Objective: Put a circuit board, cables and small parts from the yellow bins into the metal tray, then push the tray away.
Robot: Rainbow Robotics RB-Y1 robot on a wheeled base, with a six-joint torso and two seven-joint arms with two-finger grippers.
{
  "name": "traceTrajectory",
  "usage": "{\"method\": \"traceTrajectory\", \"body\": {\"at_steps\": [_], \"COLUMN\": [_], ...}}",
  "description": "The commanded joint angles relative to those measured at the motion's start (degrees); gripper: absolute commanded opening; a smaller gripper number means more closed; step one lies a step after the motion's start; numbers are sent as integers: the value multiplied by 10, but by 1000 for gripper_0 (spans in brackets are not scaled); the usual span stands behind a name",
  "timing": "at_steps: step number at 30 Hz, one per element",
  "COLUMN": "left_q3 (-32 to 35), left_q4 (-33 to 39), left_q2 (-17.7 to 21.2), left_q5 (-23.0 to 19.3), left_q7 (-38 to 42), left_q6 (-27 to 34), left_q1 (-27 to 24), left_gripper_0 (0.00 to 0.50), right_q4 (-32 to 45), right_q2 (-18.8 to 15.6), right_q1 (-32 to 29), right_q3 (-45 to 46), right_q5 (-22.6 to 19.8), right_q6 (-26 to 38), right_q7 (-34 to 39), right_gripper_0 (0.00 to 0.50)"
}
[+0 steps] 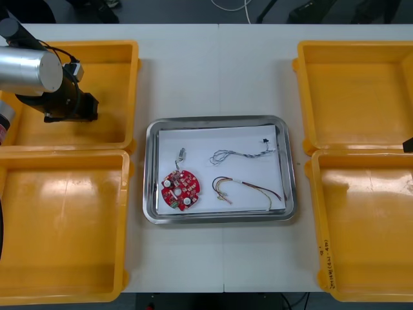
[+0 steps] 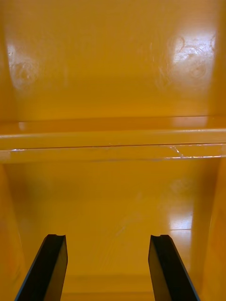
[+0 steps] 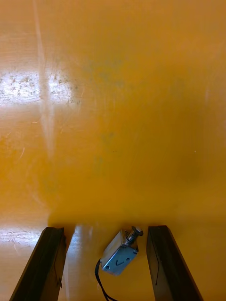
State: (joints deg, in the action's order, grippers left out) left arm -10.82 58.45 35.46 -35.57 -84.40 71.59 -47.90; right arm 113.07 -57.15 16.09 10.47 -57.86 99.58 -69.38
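In the metal tray [image 1: 219, 120]: we see a red circuit board [image 1: 181, 190], cables [image 1: 251, 155].
Yellow bin [image 3: 113, 117]: left gripper [image 3: 106, 230], fingers released, flanks small metal part [image 3: 121, 251].
Right gripper [image 2: 106, 237]: fingers released.

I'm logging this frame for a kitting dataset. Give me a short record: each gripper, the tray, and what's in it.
left gripper: open, low in the far left yellow bin, fingers either side of a loose small metal part, not gripping it
right gripper: open, over a right yellow bin, nothing between its fingers
metal tray: white inside, between the bins
tray contents: round red circuit board, second small metal part just beyond it, blue and white cable, red and yellow cable
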Motion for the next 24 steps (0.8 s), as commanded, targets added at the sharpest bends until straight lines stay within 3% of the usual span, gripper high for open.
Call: {"method": "traceTrajectory", "body": {"at_steps": [1, 2, 3, 19, 24], "left_q3": [-11, -11, -11, 4, 42], "left_q4": [-2, -1, -1, 3, 37], "left_q2": [-6, -6, -6, -3, -2], "left_q5": [-6, -6, -7, -14, -7], "left_q7": [-3, -4, -4, -9, -13], "left_q6": [-8, -8, -8, -1, 49], "left_q1": [-19, -19, -19, -19, -19], "left_gripper_0": [322, 107, 2, 0, 0], "right_q4": [2, 2, 2, 2, 2], "right_q2": [-27, -27, -27, -28, -27], "right_q1": [-5, -5, -5, -5, -5], "right_q3": [19, 19, 19, 19, 19], "right_q5": [1, 1, 1, 4, 5], "right_q6": [2, 2, 2, 2, 2], "right_q7": [2, 2, 2, 2, 2], "right_gripper_0": [500, 500, 500, 500, 500]}}
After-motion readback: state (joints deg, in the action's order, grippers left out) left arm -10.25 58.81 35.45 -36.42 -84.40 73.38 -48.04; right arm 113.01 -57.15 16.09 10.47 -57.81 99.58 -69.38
